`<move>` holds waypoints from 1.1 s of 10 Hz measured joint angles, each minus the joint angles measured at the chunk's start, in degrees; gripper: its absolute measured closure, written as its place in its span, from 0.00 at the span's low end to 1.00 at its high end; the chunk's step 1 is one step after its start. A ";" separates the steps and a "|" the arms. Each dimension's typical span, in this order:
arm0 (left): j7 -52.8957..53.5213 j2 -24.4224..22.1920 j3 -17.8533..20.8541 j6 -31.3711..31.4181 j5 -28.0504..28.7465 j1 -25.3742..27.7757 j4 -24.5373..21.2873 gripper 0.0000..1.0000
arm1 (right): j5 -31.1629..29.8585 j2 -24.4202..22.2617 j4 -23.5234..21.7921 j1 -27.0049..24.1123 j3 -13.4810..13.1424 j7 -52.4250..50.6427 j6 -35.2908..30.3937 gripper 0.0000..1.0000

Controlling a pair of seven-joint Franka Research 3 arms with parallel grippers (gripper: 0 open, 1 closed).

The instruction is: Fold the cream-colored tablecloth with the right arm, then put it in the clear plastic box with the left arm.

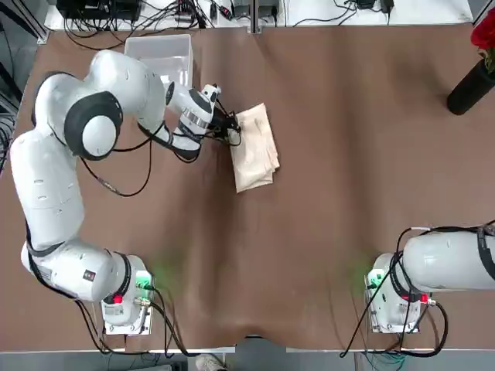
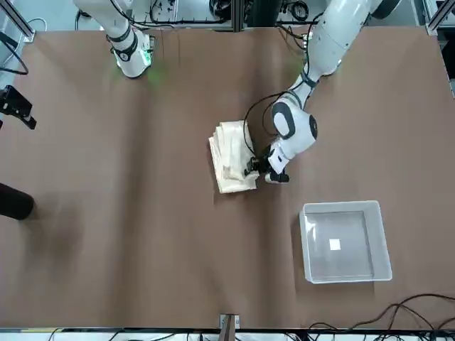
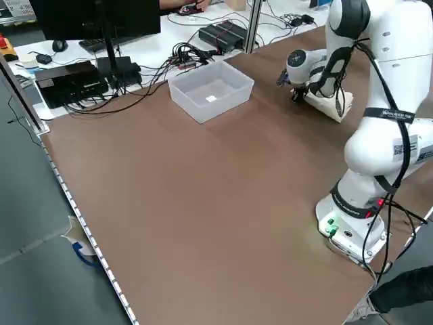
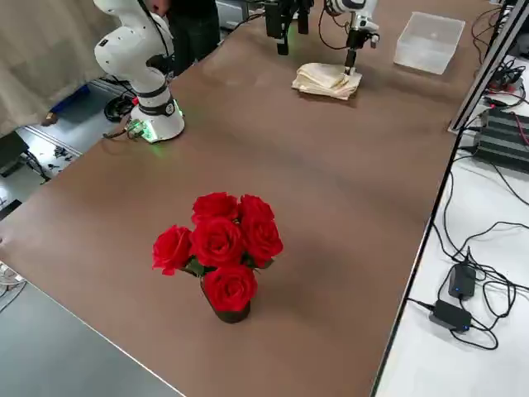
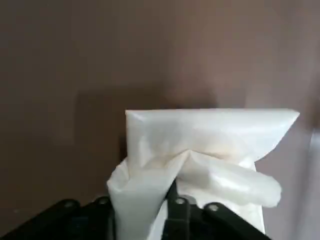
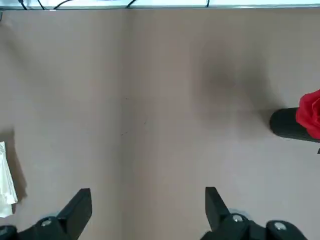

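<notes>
The cream-colored tablecloth (image 1: 255, 147) lies folded into a layered bundle near the table's middle, on the left half. My left gripper (image 1: 230, 127) is at the bundle's left edge, low over the table. In the left wrist view its black fingers (image 5: 173, 207) are closing on a bunched fold of the tablecloth (image 5: 210, 135). The clear plastic box (image 1: 158, 39) stands empty at the far left, just behind the left arm's wrist. My right arm (image 1: 448, 263) is parked at the near right; its gripper (image 6: 147, 210) is open and holds nothing.
A dark vase of red roses (image 1: 479, 69) stands at the far right edge. Cables and electronics lie beyond the table's far edge (image 1: 232, 11). Bare brown tabletop (image 1: 348, 178) spreads between the cloth and the right arm.
</notes>
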 joint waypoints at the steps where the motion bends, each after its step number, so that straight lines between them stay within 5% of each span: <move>1: 0.06 -0.08 0.02 0.04 0.00 0.07 0.36 0.81 | -0.04 0.00 -0.03 0.00 0.00 -0.71 -0.05 0.00; 8: 0.31 -6.41 1.70 -0.45 3.53 3.35 0.73 0.85 | -0.10 0.00 -0.17 0.00 -0.09 -1.43 -0.05 0.00; 11: 0.31 -8.53 6.72 -10.47 6.72 4.01 0.70 0.85 | -0.10 0.00 -0.22 0.01 -0.08 -1.43 0.05 0.00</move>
